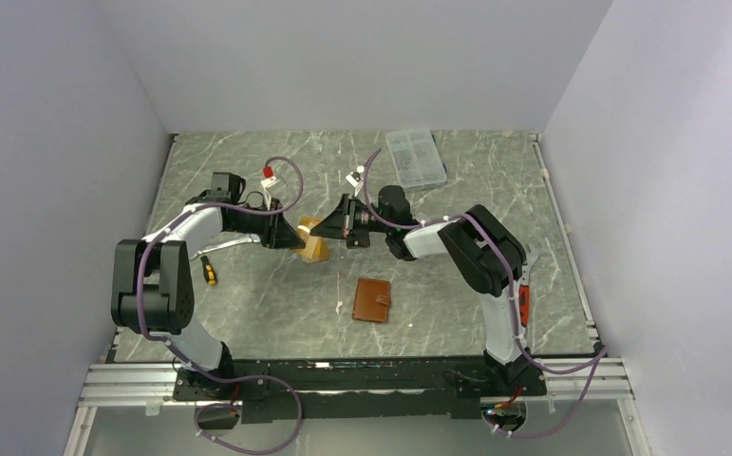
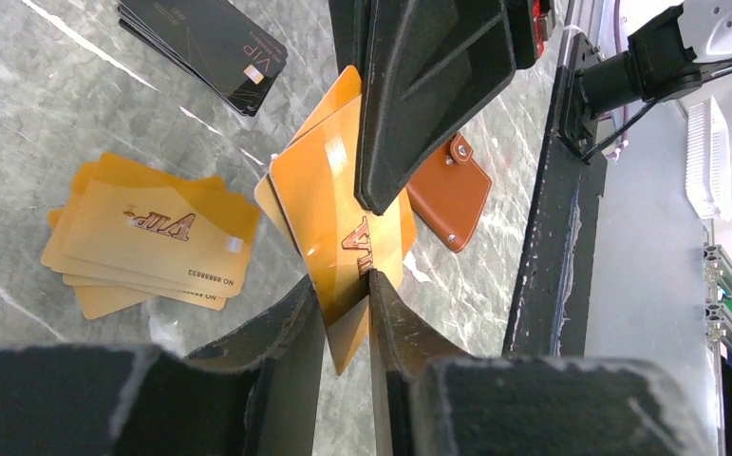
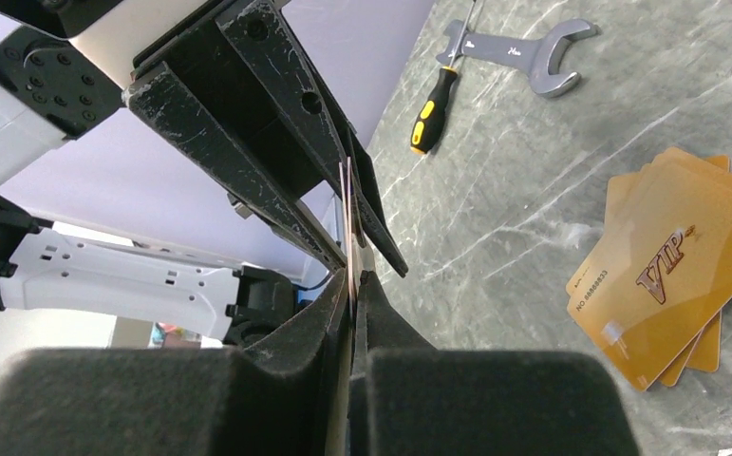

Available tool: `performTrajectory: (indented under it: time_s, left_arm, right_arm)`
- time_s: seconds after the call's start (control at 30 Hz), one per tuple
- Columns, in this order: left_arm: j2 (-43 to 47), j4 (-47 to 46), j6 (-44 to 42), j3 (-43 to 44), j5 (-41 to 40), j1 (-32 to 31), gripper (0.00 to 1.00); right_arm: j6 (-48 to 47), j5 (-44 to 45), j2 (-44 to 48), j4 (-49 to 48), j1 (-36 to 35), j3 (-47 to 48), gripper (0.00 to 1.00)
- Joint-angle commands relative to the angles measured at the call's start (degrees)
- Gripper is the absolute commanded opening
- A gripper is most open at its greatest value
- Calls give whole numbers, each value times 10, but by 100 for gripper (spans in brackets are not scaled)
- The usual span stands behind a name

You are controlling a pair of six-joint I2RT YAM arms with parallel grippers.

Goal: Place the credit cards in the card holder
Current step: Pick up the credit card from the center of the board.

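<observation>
Above the left tool (image 2: 347, 285), the right tool (image 2: 378, 195) covers much of the orange cards (image 2: 319, 199) and a corner of the card holder (image 2: 452, 195); the black cards (image 2: 205, 43) run off the top edge.

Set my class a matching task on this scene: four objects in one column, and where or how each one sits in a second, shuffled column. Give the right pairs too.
Objects
1. fanned orange cards
2. black cards
3. card holder
4. screwdriver

States
A. lying beside the wrench
B. folded shut on the table
C. pinched off the table between the left end effector and the right end effector
D. stacked, lying untouched

Pairs: 1-C; 2-D; 3-B; 4-A
</observation>
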State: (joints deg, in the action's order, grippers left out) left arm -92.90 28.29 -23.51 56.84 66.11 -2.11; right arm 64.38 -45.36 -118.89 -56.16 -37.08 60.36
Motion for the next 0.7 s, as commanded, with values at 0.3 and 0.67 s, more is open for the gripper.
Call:
performTrajectory:
  time_s: [0.3, 0.67]
  left_arm:
    - [-5, 76, -88, 71, 11, 47, 0]
    - [-6, 89, -87, 75, 17, 68, 0]
  right_arm:
    - [-46, -61, 53, 54, 7, -10, 6]
    - [-90, -56, 45, 138, 8, 13, 7]
